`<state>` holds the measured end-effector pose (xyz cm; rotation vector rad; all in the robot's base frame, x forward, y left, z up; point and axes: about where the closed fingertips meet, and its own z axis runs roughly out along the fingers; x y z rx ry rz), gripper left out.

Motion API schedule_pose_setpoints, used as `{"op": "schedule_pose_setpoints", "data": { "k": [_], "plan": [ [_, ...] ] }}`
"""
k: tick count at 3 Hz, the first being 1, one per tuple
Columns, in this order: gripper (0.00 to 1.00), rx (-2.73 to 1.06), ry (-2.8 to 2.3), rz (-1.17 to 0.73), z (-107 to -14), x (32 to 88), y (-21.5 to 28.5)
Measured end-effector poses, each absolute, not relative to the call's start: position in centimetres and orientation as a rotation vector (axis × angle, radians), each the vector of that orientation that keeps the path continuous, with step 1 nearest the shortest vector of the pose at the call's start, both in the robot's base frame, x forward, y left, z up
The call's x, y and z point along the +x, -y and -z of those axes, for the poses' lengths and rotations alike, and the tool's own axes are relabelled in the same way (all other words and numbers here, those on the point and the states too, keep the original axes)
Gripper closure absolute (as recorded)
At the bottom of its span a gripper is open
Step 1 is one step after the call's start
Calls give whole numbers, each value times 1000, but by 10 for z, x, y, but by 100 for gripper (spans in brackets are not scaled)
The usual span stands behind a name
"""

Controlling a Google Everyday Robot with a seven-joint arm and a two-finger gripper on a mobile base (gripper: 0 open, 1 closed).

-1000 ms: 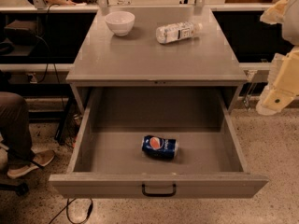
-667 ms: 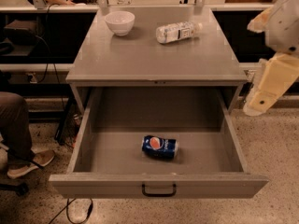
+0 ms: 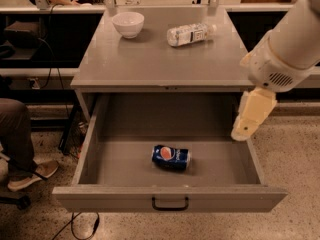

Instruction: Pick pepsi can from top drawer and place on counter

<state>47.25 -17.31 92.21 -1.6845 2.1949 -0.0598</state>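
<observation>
The pepsi can [image 3: 171, 157] lies on its side on the floor of the open top drawer [image 3: 170, 198], near the middle and toward the front. The counter [image 3: 160, 59] is the grey cabinet top above the drawer. My arm comes in from the upper right. My gripper [image 3: 246, 126] hangs over the drawer's right wall, well to the right of the can and above it, touching nothing.
A white bowl [image 3: 128, 24] and a clear plastic bottle [image 3: 191, 34] lying on its side sit at the back of the counter. A seated person's leg and shoe [image 3: 22, 149] are at the left. A desk edge runs along the back.
My arm has swung left and down into view, from the right edge to over the drawer's right wall. The can, bowl and bottle have not moved.
</observation>
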Motion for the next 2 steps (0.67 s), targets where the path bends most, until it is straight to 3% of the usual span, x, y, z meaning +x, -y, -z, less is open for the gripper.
{"op": "schedule_pose_setpoints", "data": {
  "k": [2],
  "plan": [
    [0,-1673,-2212,-102,-821,467,139]
  ]
}}
